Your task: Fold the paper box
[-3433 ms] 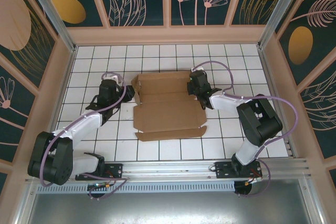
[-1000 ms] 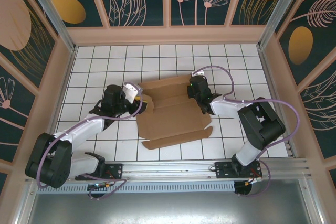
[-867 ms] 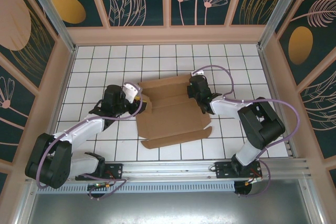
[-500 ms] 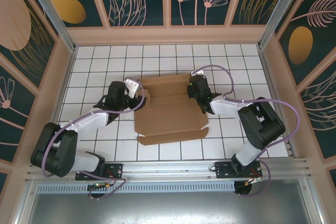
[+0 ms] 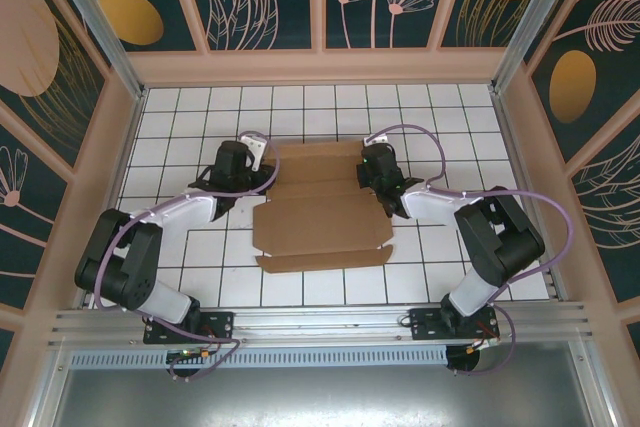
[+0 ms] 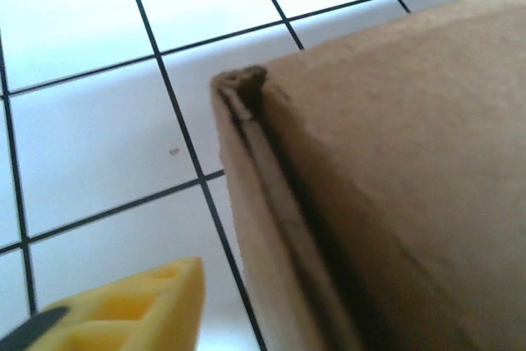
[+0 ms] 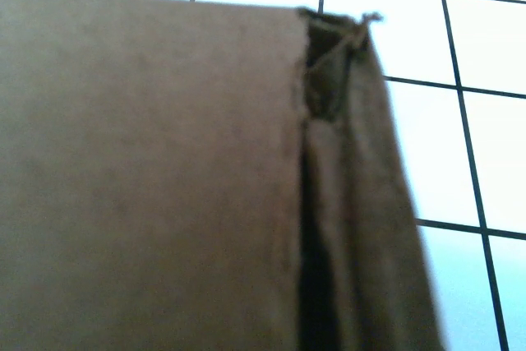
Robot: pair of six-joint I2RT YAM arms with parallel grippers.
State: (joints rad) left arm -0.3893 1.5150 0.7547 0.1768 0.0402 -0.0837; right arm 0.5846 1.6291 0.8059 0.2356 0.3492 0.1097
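Brown paper box [image 5: 320, 225] amid tiles [image 5: 450, 117], right gripper [image 5: 378, 177] clamping edge, left gripper [image 5: 264, 174] state unclear

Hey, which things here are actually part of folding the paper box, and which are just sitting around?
Part of the job:
paper box
left tool
right tool

Just surroundings:
white tiled table
patterned walls
metal rail
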